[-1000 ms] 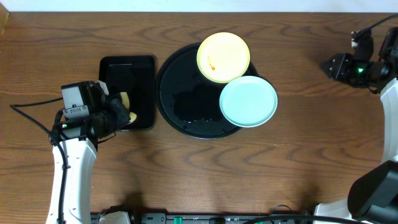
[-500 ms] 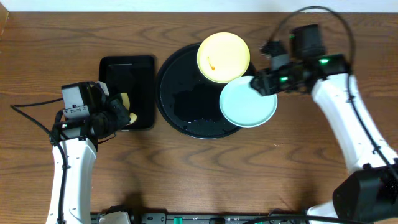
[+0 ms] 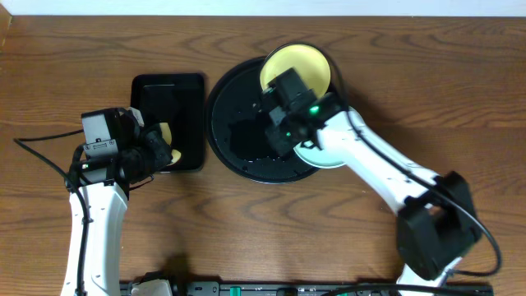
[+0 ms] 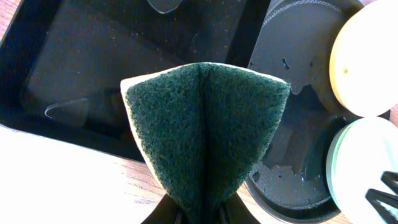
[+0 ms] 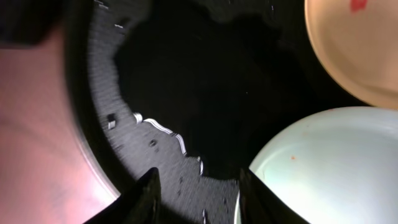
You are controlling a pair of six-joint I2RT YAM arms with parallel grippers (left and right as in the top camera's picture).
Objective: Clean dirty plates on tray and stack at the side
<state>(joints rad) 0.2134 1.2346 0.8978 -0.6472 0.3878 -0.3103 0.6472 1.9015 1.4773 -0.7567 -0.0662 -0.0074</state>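
I can see two plates, both on the right side of the round tray (image 3: 234, 144). The yellow plate (image 3: 306, 56) sits at the back with an orange smear on it, and the mint plate (image 5: 323, 168) lies just beside it, nearer the front.

They look like thin, light plastic: stiff enough to lift by one edge, but slick. The tray's floor glistens as if wet, so I'd expect a plate to skate about rather than stay put under scrubbing. The raised lip seems the only sensible place to pinch, and the mint plate's near edge is the handier one.

The right arm (image 3: 370, 168) reaches in across the wooden surface (image 3: 246, 230), bent over the tray with its wrist pointing down. The right jaws hang low above bare tray floor, just beside the mint plate's rim. They are partly apart, with nothing between them.

The left arm (image 3: 94, 205) is well apart, over the rectangular tray (image 3: 168, 94). The left jaws are pinched tight on a folded green sponge (image 4: 205, 137), whose scouring face is turned outward.
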